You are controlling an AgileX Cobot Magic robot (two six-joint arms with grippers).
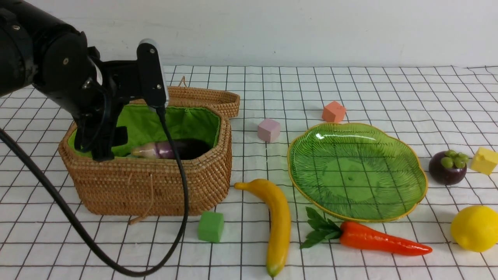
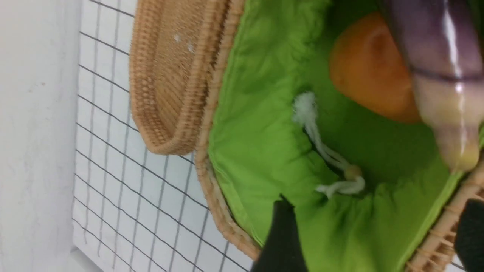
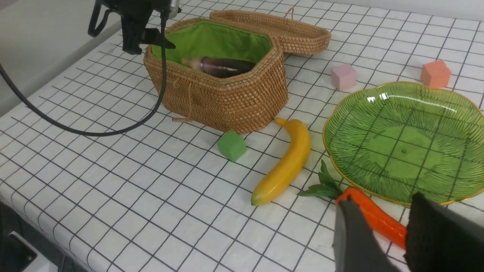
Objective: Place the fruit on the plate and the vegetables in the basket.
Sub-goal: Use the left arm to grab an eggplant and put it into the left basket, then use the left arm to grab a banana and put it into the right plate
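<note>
We seem to be at the end of the eggplant's delivery. The eggplant point(image 1: 171, 149) lies in the basket point(image 1: 155, 186), its pale end by the near rim, and the potato point(image 2: 372, 71) sits beside it on the green lining. Our left fingers point(image 2: 372, 234) stand wide apart over the opening, with nothing between them. Our right fingers point(image 3: 389, 226) are parted too, though not widely, and hold nothing that we can see.

Of the vegetables, only the carrot point(image 1: 383, 238) is left on the bench point(image 1: 241, 256), leaves toward the basket, just in front of the plate point(image 1: 352, 175). The plate is bare, so the fruit is all still to do: the banana point(image 1: 281, 221) lies between basket and plate, while the mangosteen point(image 1: 447, 168) and the lemon point(image 1: 474, 228) wait to the right of the plate.

Next, we judge, the left arm should lift clear of the rim before it swings away (its hanging cable point(image 1: 183, 186) could snag the wicker or brush the banana). The carrot then calls for a grip across its thick part, without nudging the plate's edge; the right arm looks better placed for that. The foam cubes (decoys, as we read the task) can stay put.
</note>
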